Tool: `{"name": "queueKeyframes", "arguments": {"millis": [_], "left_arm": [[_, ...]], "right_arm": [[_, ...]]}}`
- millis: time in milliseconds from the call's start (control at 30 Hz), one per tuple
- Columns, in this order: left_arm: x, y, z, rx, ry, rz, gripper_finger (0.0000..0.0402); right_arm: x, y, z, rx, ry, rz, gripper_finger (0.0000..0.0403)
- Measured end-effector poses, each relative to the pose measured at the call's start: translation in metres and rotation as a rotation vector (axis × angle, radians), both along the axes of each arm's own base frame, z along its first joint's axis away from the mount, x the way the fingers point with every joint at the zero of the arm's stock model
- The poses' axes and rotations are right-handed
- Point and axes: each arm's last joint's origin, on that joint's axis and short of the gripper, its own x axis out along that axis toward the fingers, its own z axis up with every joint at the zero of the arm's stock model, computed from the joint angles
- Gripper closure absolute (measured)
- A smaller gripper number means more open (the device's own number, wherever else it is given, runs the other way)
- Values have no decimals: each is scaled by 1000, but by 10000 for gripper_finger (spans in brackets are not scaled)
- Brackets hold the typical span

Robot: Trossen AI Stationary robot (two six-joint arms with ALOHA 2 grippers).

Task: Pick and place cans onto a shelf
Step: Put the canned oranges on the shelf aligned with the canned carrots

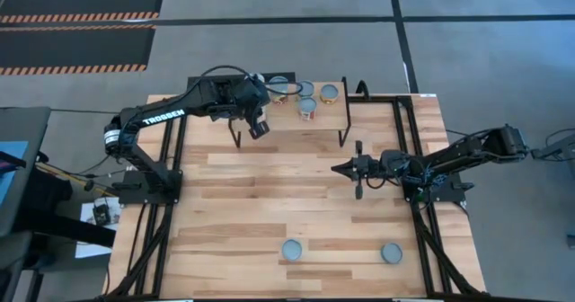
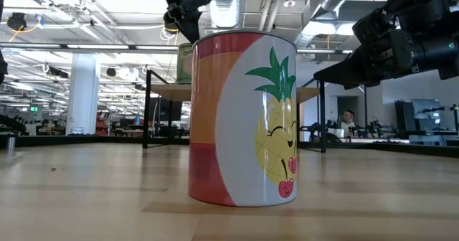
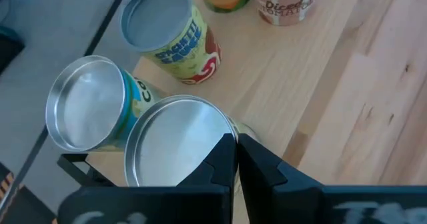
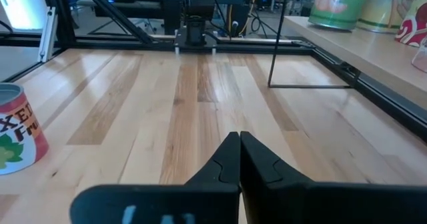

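— Where are the cans?

— Most stand on the shelf [image 1: 289, 111] at the far edge of the table [image 1: 269, 185]. Two more cans, one [image 1: 291, 250] and another [image 1: 391, 253], sit well apart near the front edge.

— And the left gripper [image 1: 259, 127]?

— It hangs at the shelf's left end, its fingers [image 3: 227, 164] pressed together with nothing between them, just above a silvery can top [image 3: 177, 141].

— The right gripper [image 1: 344, 168]?

— Over the bare middle of the table, fingers [image 4: 230, 161] closed and empty.
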Motion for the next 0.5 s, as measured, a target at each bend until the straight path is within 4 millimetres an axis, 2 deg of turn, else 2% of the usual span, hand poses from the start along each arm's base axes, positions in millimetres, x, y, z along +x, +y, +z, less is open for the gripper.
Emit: {"name": "queueKeyframes", "arguments": {"millis": [500], "left_arm": [[0, 9, 2, 12, -28, 1, 362]], "right_arm": [[0, 0, 0, 0, 4, -1, 388]]}}
